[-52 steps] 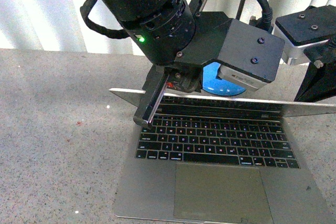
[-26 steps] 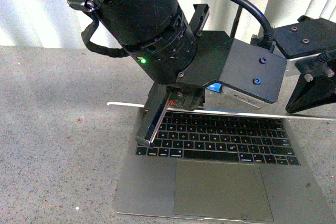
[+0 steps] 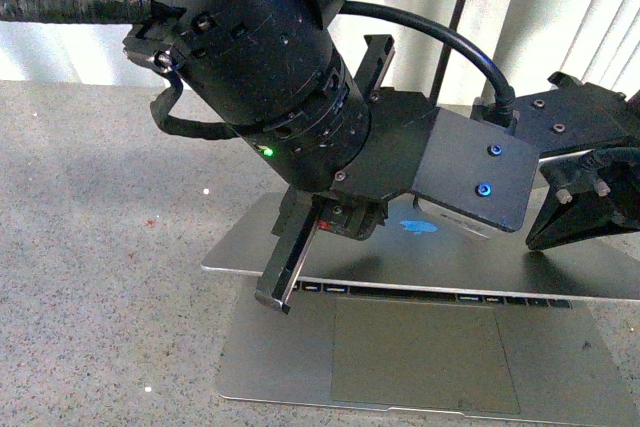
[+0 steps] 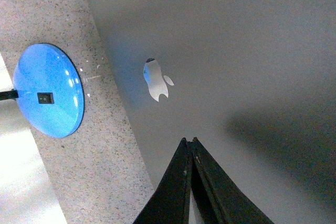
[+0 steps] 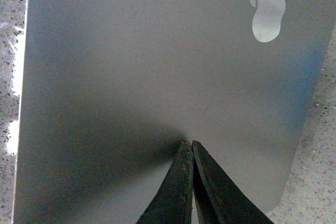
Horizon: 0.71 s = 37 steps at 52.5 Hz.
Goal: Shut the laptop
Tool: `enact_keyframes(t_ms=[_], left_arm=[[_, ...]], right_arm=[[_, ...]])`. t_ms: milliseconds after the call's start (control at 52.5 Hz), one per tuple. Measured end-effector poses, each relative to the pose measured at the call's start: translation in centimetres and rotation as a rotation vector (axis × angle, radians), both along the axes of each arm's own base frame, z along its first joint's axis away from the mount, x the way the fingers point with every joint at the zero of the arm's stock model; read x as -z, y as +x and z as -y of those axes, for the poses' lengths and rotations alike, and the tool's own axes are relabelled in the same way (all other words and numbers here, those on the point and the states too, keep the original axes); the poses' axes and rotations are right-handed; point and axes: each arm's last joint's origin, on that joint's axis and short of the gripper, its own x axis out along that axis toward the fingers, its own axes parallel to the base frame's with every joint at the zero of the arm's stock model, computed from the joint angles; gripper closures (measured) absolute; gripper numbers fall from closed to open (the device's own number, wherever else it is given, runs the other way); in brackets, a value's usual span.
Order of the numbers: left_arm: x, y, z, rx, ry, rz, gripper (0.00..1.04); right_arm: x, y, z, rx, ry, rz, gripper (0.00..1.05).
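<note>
You have one supporting surface: a grey speckled table [image 3: 100, 247]. The laptop [image 3: 420, 362] lies directly on it, base flat, with the lid tilted low over the keys. A blue disc [image 4: 47, 90] with a small black switch also rests on the table, near the lid's edge but not touching it.

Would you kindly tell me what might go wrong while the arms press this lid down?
The lid is ajar, a strip of keys showing; a hard push may slam it. The left gripper and right gripper, both shut, press on bare metal and might slip or scratch. The blue base sits close beside the laptop; sliding could hit it.
</note>
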Motion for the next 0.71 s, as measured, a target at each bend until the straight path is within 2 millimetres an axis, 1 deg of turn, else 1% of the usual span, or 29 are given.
enact_keyframes(t_ms=[381, 705], left_arm=[[2.8, -0.8, 0.2, 0.005, -0.004, -0.046, 1.01], [4.7, -1.7, 0.4, 0.008, -0.011, -0.084, 1.01]], right_arm=[[2.3, -0.6, -0.1, 0.009, 0.011, -0.042, 1.02], [4.1, -1.3, 0.0, 0.016, 0.008, -0.076, 1.02]])
